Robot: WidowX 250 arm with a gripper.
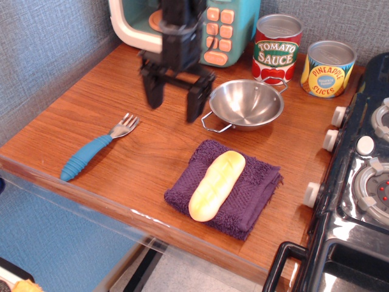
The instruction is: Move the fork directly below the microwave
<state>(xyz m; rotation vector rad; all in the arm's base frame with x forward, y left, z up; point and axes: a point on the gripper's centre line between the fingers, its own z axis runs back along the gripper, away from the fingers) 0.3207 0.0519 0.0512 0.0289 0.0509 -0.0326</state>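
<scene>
We are in the approach step: our tool hangs above the wooden surface with its two black fingers spread apart and nothing between them. The fork lies untouched near the front left edge of the surface, well apart from the tool, its silver tines pointing up and to the right and its blue handle angled toward the front edge. The microwave stands at the back, behind the tool.

We judge the next move calls for carrying the tool forward and to the left until it sits over the fork, turning the fingers across the handle, then lowering to close on it.

The handle is chunky, ribbed plastic, which should give a firm hold; the head is thin, shiny metal lying flat, a poorer place to grip. The surface is smooth, reddish wood grain. Nearby sit a polished steel bowl and a glossy bread roll on a nubby purple towel.
</scene>
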